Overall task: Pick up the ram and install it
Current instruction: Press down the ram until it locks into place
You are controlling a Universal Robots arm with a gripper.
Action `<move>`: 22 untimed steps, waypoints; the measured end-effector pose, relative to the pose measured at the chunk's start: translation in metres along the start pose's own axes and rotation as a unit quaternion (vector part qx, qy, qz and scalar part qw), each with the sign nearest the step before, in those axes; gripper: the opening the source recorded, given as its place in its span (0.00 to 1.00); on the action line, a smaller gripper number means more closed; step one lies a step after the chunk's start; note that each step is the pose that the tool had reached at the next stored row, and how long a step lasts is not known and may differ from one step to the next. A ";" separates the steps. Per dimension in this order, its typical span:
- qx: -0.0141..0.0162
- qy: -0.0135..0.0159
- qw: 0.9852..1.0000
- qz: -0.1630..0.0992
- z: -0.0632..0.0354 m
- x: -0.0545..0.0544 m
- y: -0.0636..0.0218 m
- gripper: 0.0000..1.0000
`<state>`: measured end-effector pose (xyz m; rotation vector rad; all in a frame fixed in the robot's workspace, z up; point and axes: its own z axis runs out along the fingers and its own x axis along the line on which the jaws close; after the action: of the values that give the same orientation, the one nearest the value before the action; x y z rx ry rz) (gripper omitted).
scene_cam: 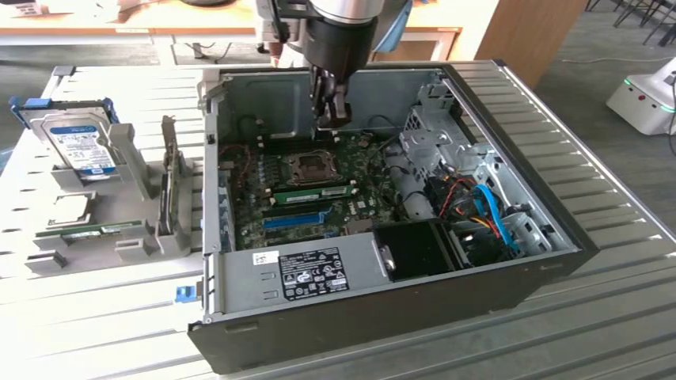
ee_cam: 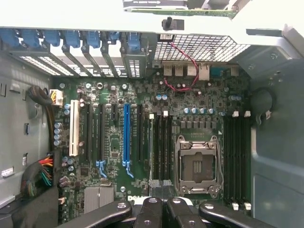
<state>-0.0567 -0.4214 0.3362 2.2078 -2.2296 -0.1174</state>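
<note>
The fingers (scene_cam: pixel 334 117) were closed together, with nothing visible between them, and hung inside the open computer case (scene_cam: pixel 370 317) that lay on its side on the slatted counter (scene_cam: pixel 613 317). Directly beneath the fingertips was the motherboard (scene_cam: pixel 359 206), close to the case's rear wall. Just past the fingertips, further down the board, sat the bare processor socket (scene_cam: pixel 312 166). Beyond that socket lay the ram (scene_cam: pixel 317 191), a narrow green stick set along the board and apart from the fingers. The long blue slot (scene_cam: pixel 293 219) ran parallel to it on the side away from the fingers. Whether the ram was fully seated could not be told.

The case also held a black shroud (scene_cam: pixel 417 249) near its front and a tangle of blue and orange cables (scene_cam: pixel 491 210) by the drive cage. Both were well away from the fingers.

Outside the case, towards the exterior view's left of the fingers, a grey rack (scene_cam: pixel 127 154) stood on the counter. It held an upright hard drive (scene_cam: pixel 82 142) with a blue label, a grey card (scene_cam: pixel 169 182) standing on edge nearest the case, and another green stick (scene_cam: pixel 95 231) lying low in it.
</note>
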 end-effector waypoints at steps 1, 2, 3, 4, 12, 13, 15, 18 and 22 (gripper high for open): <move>0.000 0.000 1.000 0.000 -0.0001 0.000 -0.0007 0.11; 0.000 0.000 1.000 0.000 -0.0001 0.000 -0.0017 0.11; 0.001 0.000 1.000 0.000 -0.0001 0.000 -0.0027 0.11; 0.001 0.000 1.000 0.000 -0.0002 0.000 -0.0039 0.11; 0.002 0.000 1.000 0.000 -0.0004 0.000 -0.0079 0.11; 0.002 0.000 1.000 0.000 -0.0004 0.000 -0.0079 0.11; 0.002 0.000 1.000 -0.001 -0.0005 0.000 -0.0079 0.11; 0.001 0.000 1.000 0.000 -0.0032 0.000 -0.0078 0.11; 0.000 0.000 1.000 0.000 -0.0062 0.000 -0.0076 0.11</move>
<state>-0.0488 -0.4214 0.3420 2.2090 -2.2288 -0.1161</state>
